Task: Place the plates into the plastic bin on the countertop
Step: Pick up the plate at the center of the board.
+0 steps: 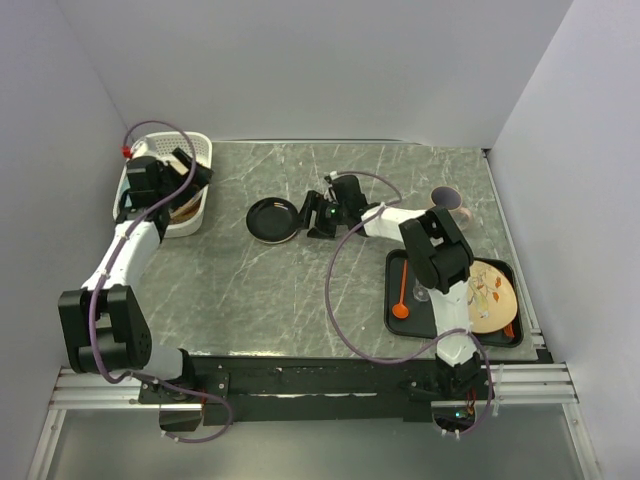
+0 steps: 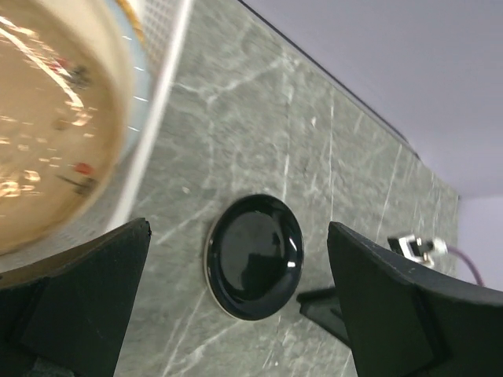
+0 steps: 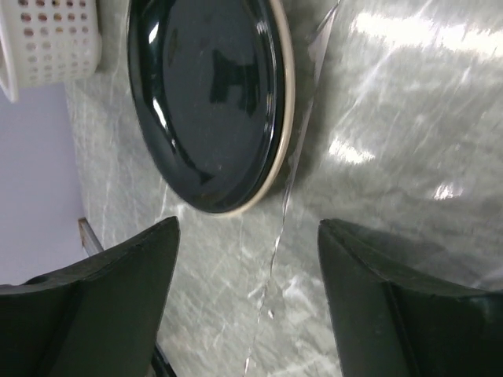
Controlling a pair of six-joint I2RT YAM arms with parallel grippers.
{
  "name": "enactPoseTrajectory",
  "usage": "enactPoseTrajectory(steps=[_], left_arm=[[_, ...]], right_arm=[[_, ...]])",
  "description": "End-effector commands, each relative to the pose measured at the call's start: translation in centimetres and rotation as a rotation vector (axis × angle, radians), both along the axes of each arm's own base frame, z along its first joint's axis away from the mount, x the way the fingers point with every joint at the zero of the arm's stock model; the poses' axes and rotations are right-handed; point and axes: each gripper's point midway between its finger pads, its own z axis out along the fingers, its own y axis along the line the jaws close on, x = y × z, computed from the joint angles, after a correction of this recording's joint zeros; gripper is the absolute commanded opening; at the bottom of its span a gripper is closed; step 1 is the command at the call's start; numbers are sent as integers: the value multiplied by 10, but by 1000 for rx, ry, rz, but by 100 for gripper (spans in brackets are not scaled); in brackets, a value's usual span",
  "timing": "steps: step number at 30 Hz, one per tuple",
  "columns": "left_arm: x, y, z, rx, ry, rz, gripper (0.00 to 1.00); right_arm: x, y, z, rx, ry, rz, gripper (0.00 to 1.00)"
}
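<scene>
Left wrist view. The left gripper (image 2: 238, 236) stands wide apart, its 2 black fingers (image 2: 86, 298) at the lower corners, gripping nothing. Beyond them 1 dark plate (image 2: 255, 255) with a pale rim lies flat on the grey-green countertop (image 2: 275, 133). At upper left, a cream plate (image 2: 47, 118) (blurred, blue-edged) sits inside the white plastic bin (image 2: 148, 129). A black finger of the right gripper is just beside the dark plate.

An orange spoon (image 1: 401, 290) lies on the black tray (image 1: 418, 326), a cup (image 1: 447, 196) beyond.
</scene>
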Motion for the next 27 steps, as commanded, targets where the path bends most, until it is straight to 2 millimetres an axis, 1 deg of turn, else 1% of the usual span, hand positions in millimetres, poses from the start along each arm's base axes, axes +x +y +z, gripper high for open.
enactPoseTrajectory(steps=[1,3,4,5,6,7,8,10,14,15,16,18,19,20,21,22,25,26,27], left_arm=[[6,-29,-1,40,-53,-101,99],[4,-38,-5,34,-58,-126,99],[4,-47,-7,34,-58,-144,99],[4,-48,-9,39,-56,-143,99],[5,-47,-12,44,-49,-138,99],[4,-62,-17,47,-38,-169,99],[4,-64,-19,51,-31,-174,100],[4,-70,-27,54,-11,-188,99],[4,-78,-34,53,1,-200,99],[4,-79,-39,55,12,-201,99],[4,-81,-40,56,15,-206,99],[4,-83,-46,58,25,-210,99],[3,-86,-49,60,30,-214,99],[3,-87,-51,59,31,-218,99],[3,-88,-57,60,45,-221,99],[3,-90,-59,62,49,-223,99],[2,-94,-72,67,71,-233,99],[1,-93,-76,67,80,-234,99],[1,-95,-80,71,87,-239,99]], right_arm=[[18,5,-2,-10,-13,-32,73],[19,5,-7,-16,-6,-36,70],[21,4,-8,-18,-5,-43,69],[21,5,-13,-23,6,-45,66],[22,5,-13,-22,8,-47,65],[23,7,-13,-22,7,-48,64],[23,6,-16,-26,13,-49,63],[24,7,-16,-28,14,-53,60],[26,6,-20,-37,21,-60,56],[26,6,-19,-37,20,-60,53],[26,6,-22,-39,24,-62,49],[28,7,-21,-36,25,-65,43],[28,7,-25,-40,34,-66,38],[28,8,-26,-39,34,-64,36],[28,9,-26,-35,40,-60,32],[28,9,-29,-36,45,-59,25],[26,9,-31,-37,50,-55,11],[26,8,-31,-38,50,-56,3],[25,8,-32,-41,50,-50,1]])
